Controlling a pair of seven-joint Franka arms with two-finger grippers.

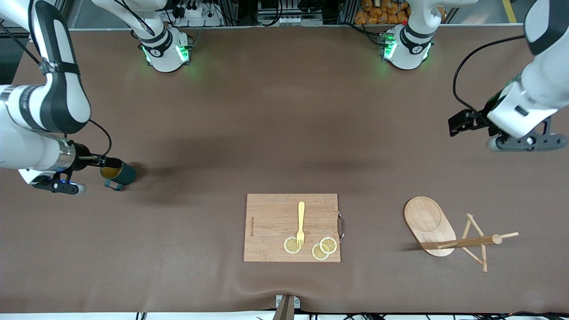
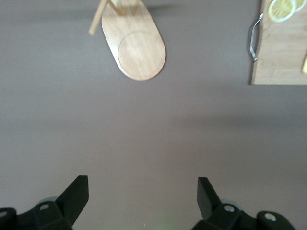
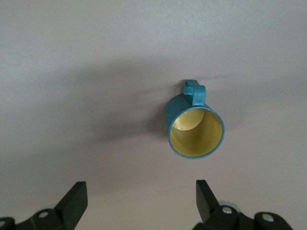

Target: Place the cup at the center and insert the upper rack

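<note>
High front overview; 2 wrist views down at table (image 1: 284, 111)

No text can be read; the cutting board (image 1: 271, 222) bears a small imprint along one edge, too small to make out.

Cup (image 1: 119, 174) toward right arm's end of surface (image 1: 275, 124). Cutting board (image 1: 292, 227) mid-surface, carrying fork (image 1: 301, 223) and lemon slices (image 1: 323, 248). Mug tree (image 1: 449, 232) toward left arm's end, standing upright.

Teal cup (image 1: 119, 174) with yellow inside, light wooden upper rack (image 1: 449, 233), brown table (image 1: 284, 133), yellow fork (image 1: 301, 223)
</note>
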